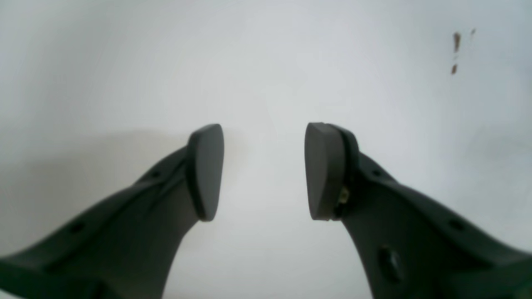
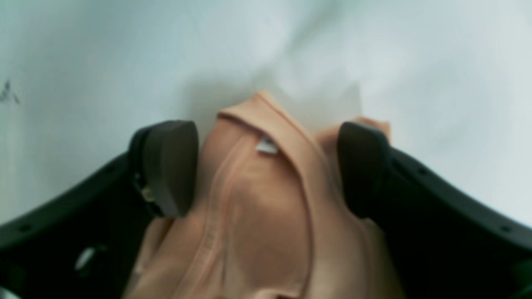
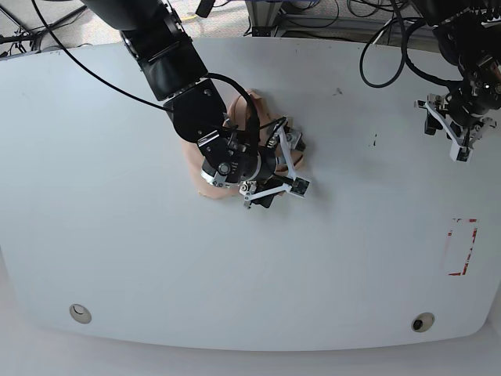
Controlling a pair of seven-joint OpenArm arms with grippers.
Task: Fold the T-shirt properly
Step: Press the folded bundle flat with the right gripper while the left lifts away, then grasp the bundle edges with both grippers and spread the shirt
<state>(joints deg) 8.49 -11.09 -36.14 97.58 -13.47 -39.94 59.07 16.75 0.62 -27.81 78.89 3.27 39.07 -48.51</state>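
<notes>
Salmon-peach T-shirt (image 2: 257, 216) with a white label; black hand pads (image 2: 170, 166); pale grey-white table (image 3: 117, 235).

The T-shirt (image 3: 235, 149) lay bunched on the table (image 3: 117, 235), a little left of its middle and toward the far edge in the base view. The right gripper (image 3: 291, 163) sat over the shirt, a fold of cloth between its spread fingers (image 2: 166, 166). The left gripper (image 3: 450, 125) hung well apart, over bare table near the right edge.
</notes>
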